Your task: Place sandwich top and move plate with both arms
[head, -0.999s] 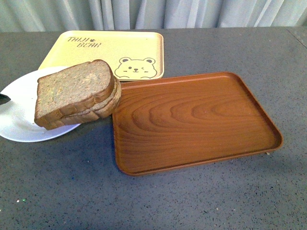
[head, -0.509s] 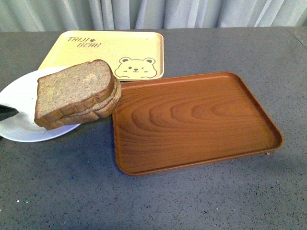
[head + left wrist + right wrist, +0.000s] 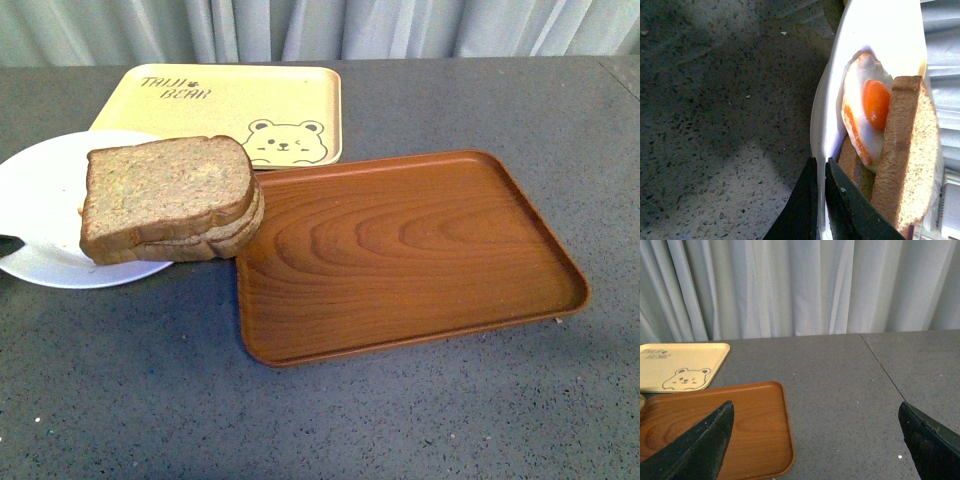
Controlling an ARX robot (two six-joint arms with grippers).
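The white plate (image 3: 40,200) is at the left of the front view, its right edge by the brown tray. The sandwich top (image 3: 165,185) lies on a darker bread slice (image 3: 238,232) on the plate and overhangs the tray's left rim. In the left wrist view the fried egg (image 3: 867,115) sits between the sandwich top (image 3: 910,150) and the lower slice (image 3: 852,167). My left gripper (image 3: 821,200) is shut on the rim of the plate (image 3: 880,30); only its tip (image 3: 8,245) shows in front. My right gripper (image 3: 815,440) is open, empty, above the table.
The brown wood-grain tray (image 3: 400,250) lies in the middle, also in the right wrist view (image 3: 740,425). The yellow bear-print tray (image 3: 230,100) lies behind the plate and shows in the right wrist view (image 3: 685,365). Grey table, white curtain behind.
The plate with the sandwich has shifted a little to the right, toward the brown tray, and the sandwich sits more level. The left gripper's tip has moved lower at the frame's left edge.
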